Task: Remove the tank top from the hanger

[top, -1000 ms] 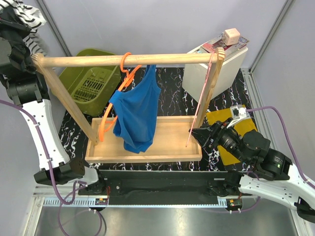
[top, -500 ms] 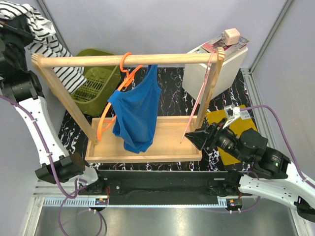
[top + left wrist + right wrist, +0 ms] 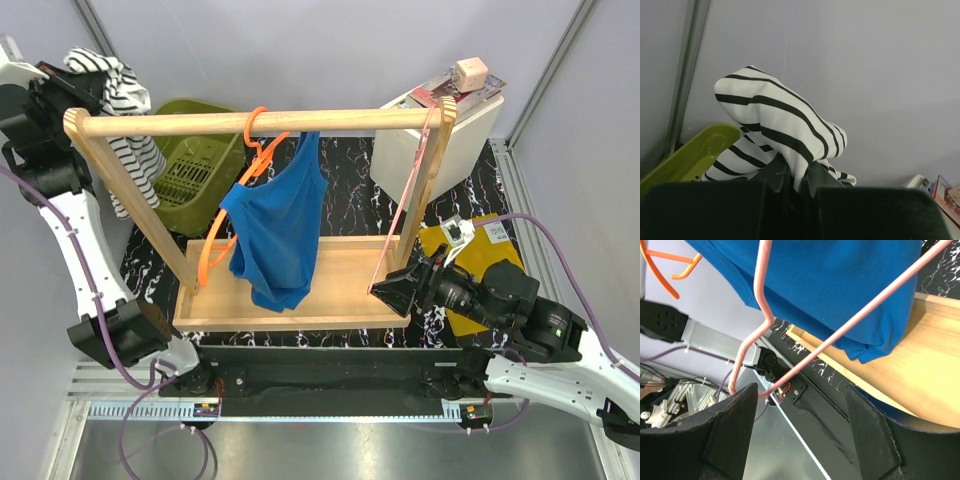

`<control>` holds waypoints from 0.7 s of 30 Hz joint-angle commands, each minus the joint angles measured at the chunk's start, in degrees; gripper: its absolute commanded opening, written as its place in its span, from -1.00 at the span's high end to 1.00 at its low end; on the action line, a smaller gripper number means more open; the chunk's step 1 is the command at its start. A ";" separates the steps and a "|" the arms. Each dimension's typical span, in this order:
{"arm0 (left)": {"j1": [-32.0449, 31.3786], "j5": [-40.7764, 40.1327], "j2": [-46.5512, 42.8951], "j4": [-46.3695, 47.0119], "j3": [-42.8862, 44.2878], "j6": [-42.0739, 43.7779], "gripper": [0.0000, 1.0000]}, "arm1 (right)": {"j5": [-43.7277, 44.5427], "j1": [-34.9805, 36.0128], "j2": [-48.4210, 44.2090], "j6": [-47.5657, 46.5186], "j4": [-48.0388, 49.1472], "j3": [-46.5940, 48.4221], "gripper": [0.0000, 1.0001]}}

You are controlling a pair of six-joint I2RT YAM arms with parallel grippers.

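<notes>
Rack (image 3: 180, 125): wooden rail on a tray base, set on the table.
Tank top (image 3: 275, 235): blue, hung off the hanger (image 3: 248, 128) at mid-rail, long axis draped downward toward the tray.
Striped garment (image 3: 120, 100): held up at the far left, well apart from the tank top.
Left end effector (image 3: 794, 175): clamped on the striped garment.
Right end effector (image 3: 797, 395): spread wide and gripping nothing, with the pink hanger (image 3: 855, 320) passing in front of its fingers. The tank top lay to its left, beyond that wire. This arm was judged nearer.
Writing: none legible.
</notes>
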 commanded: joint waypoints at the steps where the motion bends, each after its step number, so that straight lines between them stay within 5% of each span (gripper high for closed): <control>1: 0.20 8.62 4.30 2.77 0.84 -1.49 1.00 | -1.46 -0.10 -0.64 -0.95 1.29 1.35 -0.57; 17: -4.19 8.28 19.69 -2.58 10.76 2.38 0.89 | 2.32 -0.10 -3.55 -0.70 1.03 0.03 -0.57; 21: -4.80 6.70 22.15 -3.03 11.74 2.55 0.71 | 2.67 -0.10 -3.55 -0.26 0.76 -0.05 -0.57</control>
